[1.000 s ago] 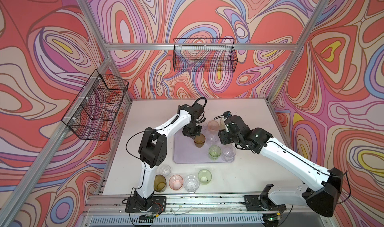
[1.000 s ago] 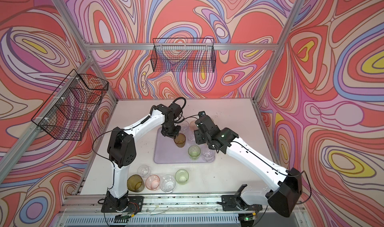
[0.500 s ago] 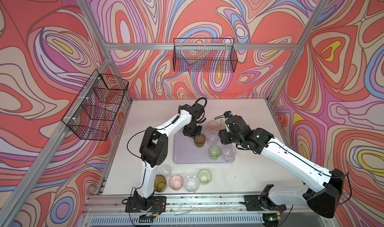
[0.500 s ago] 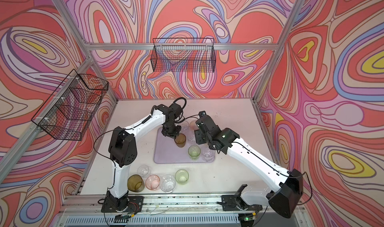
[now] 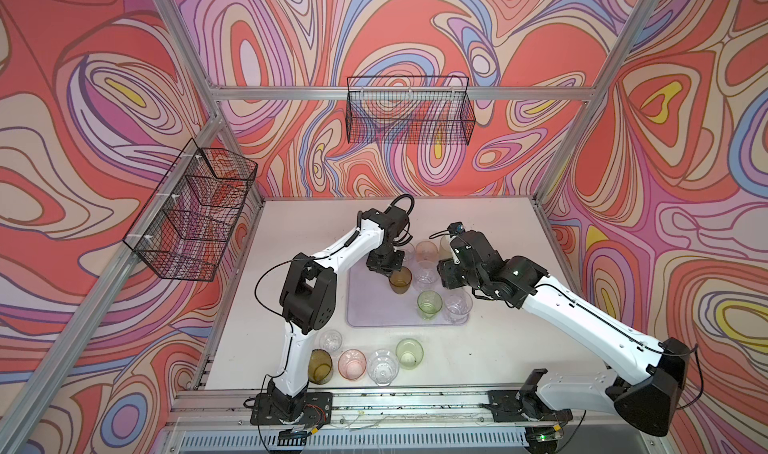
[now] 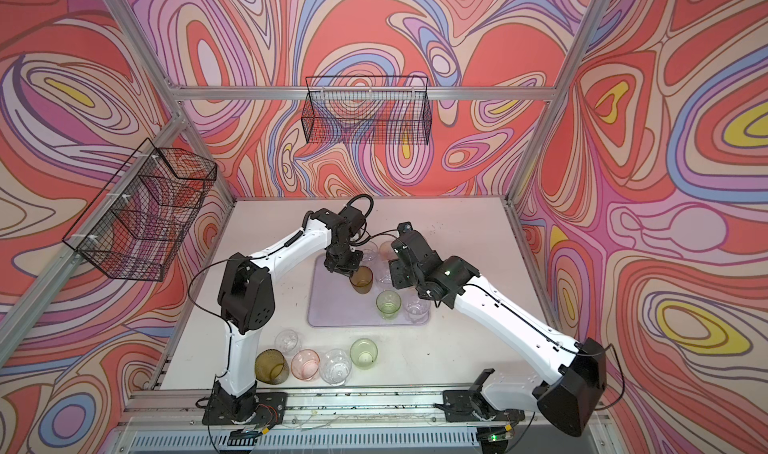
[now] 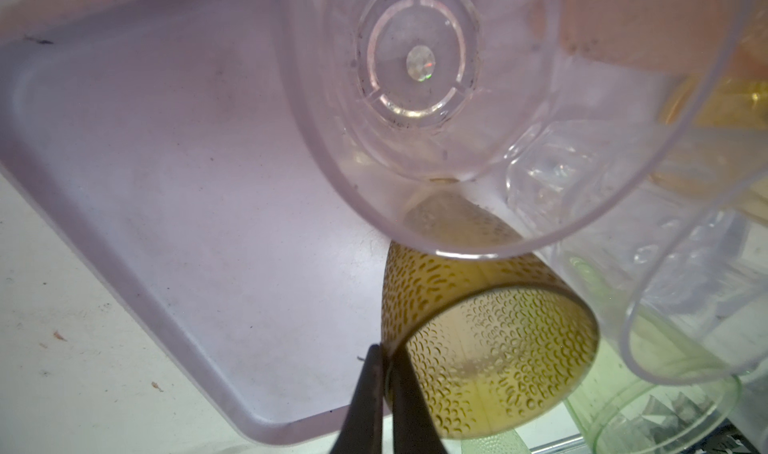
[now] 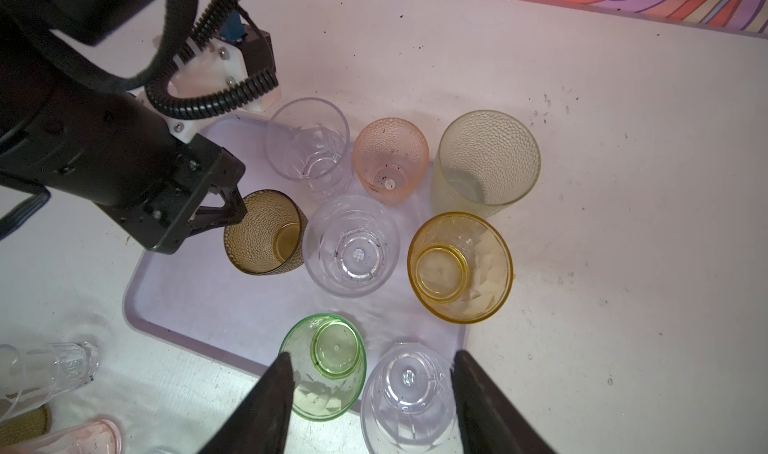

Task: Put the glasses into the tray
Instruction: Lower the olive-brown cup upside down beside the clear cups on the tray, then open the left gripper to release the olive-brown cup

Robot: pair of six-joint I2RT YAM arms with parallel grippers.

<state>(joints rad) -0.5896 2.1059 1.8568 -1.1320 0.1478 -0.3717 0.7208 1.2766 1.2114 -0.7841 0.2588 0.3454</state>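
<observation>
Lilac tray (image 5: 370, 302), dimpled olive-brown glass (image 5: 400, 281), green glass (image 5: 429, 304), swirly coral walls (image 5: 374, 36)

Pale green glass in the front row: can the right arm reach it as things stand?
Probably yes. The right gripper, jaws open, hovers over the tray, and the pale green glass stands at the row's right end with bare table beside it.

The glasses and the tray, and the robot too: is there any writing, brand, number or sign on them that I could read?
No readable text in any view.
The glasses: only moulded dots and facets, no print.
The tray: plain lilac, no label.
The white arms: no legible name or number.
The small electronics at the front rail: too small to read.
</observation>
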